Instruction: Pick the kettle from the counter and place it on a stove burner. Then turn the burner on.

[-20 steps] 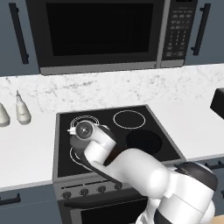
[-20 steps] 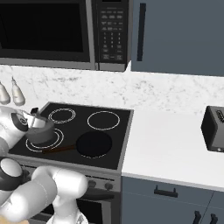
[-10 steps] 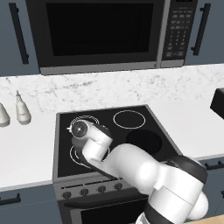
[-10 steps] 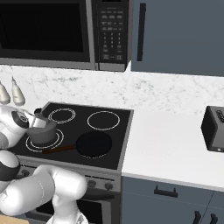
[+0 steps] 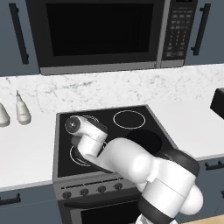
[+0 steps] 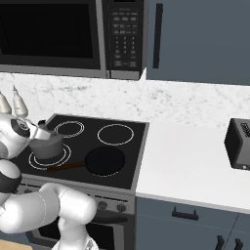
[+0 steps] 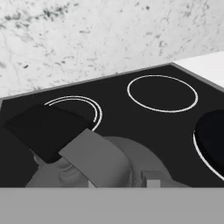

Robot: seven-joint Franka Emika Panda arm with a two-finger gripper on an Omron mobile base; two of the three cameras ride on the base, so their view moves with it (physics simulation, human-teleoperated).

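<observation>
The dark grey kettle [image 6: 47, 147] stands upright over the front-left stove burner [image 6: 34, 161]; whether it rests on it or hangs just above I cannot tell. My gripper [image 6: 36, 130] is at the kettle's top left, open by its black arched handle [image 7: 41, 129]. In the hand view the kettle's rounded body [image 7: 118, 168] lies right below the camera, and the fingertips are hidden. From the left base camera my arm covers the kettle. The white counter [image 6: 195, 166] runs on both sides of the stove.
A black frying pan [image 6: 105, 160] sits on the front-right burner, its handle pointing toward the kettle. Two pale bottles [image 5: 22, 111] stand on the counter left of the stove. A dark toaster [image 6: 239, 144] is at the right. A microwave [image 5: 100, 35] hangs above.
The hand has shifted slightly left and the elbow has swung up over the stove. The kettle has stayed over the front-left burner.
</observation>
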